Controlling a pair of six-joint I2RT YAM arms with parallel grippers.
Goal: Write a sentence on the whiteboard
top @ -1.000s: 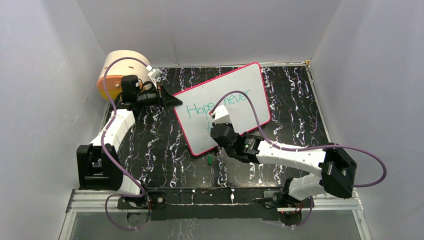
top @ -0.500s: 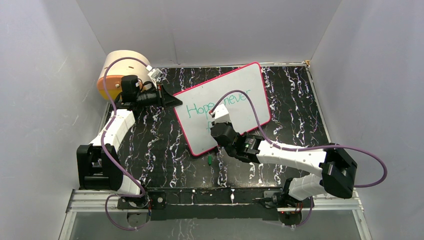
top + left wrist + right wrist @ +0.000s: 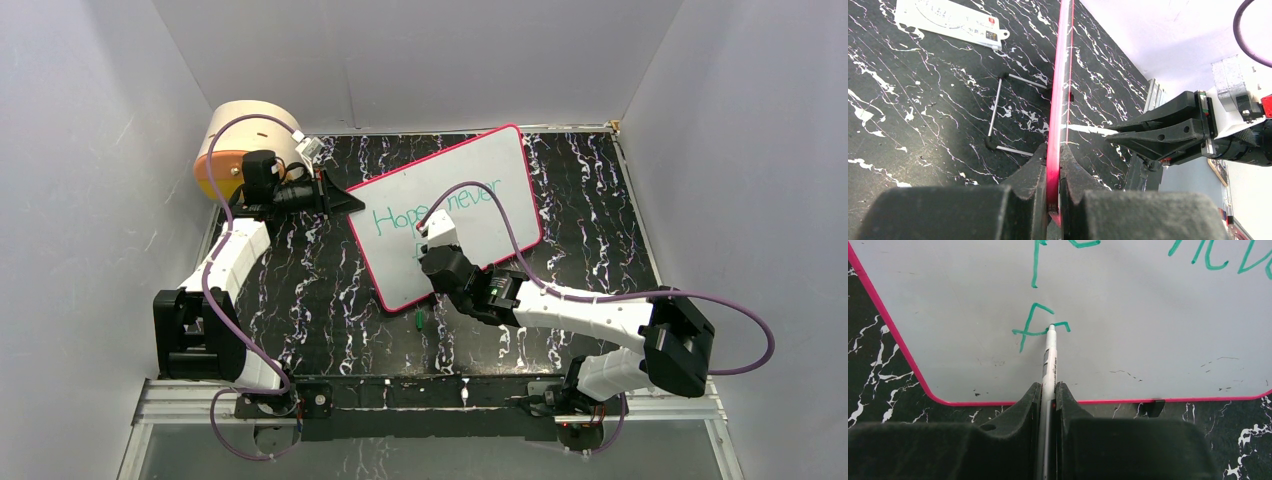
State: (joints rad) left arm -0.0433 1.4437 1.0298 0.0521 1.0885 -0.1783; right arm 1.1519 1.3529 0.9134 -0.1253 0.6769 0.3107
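The whiteboard (image 3: 480,190) with its pink-red rim lies angled across the table. The sentence (image 3: 400,217) reads "Hope never" in teal on the first line. In the right wrist view an "f" (image 3: 1034,327) starts the second line on the whiteboard (image 3: 1148,330). My right gripper (image 3: 1048,387) is shut on a white pen (image 3: 1049,355), whose tip touches the board at the crossbar of the "f". In the top view the right gripper (image 3: 432,250) hangs over the board's lower middle. My left gripper (image 3: 1053,152) is shut on the board's rim (image 3: 1060,75), at its left corner (image 3: 350,205).
A beige cylinder (image 3: 245,140) stands at the far left behind the left arm. A green pen cap (image 3: 419,320) lies on the black marbled table just below the board. A white printed card (image 3: 948,20) and a wire stand (image 3: 998,110) lie beneath the board.
My right gripper and the pen have shifted slightly left on the board. The left arm and the board have not moved.
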